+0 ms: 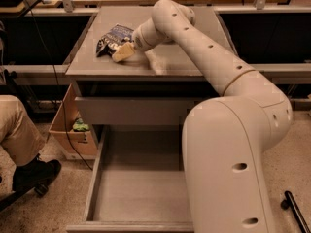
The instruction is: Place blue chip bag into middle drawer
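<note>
well, barely begun — my jaws sit at the blue chip bag [111, 38] on the desk [97, 67], whether clamped i cannot tell; the middle drawer [141, 193] stands open.

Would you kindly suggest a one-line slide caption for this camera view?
Robot hand at the blue chip bag on the cabinet top; middle drawer open below.

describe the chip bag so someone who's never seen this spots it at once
Look at the flat top of the grey cabinet, above the open middle drawer. Toward its left in the view lies the blue chip bag, the gripper at its near edge. It is the only dark, shiny, wrinkled thing there.
</note>
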`<state>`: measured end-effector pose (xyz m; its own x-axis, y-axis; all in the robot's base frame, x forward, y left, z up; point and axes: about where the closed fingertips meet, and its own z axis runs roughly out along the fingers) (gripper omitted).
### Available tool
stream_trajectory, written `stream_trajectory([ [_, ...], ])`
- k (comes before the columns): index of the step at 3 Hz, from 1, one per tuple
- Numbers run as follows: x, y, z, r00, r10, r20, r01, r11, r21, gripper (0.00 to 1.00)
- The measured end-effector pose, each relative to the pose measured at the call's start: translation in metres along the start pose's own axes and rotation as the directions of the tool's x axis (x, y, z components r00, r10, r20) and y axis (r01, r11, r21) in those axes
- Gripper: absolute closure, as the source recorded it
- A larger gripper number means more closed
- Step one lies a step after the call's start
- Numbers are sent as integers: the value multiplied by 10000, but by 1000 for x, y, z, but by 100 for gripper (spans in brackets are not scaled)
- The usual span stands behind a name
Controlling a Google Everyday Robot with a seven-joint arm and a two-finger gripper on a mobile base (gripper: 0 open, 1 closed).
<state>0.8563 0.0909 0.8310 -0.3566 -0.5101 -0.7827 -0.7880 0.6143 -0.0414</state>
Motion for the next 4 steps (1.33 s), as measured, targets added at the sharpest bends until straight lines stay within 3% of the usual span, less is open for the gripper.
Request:
stream_trajectory([
  [1, -8, 2, -7, 9992, 74, 392, -70, 9999, -103, 78],
  [2, -15, 10, -18, 9970, -47, 768, 68, 9996, -262, 99],
  [3, -17, 32, -52, 9888, -310, 1460, 440, 9953, -862, 100],
  [4, -7, 62, -97, 9699, -438, 2394, 881, 9801, -1777, 100],
])
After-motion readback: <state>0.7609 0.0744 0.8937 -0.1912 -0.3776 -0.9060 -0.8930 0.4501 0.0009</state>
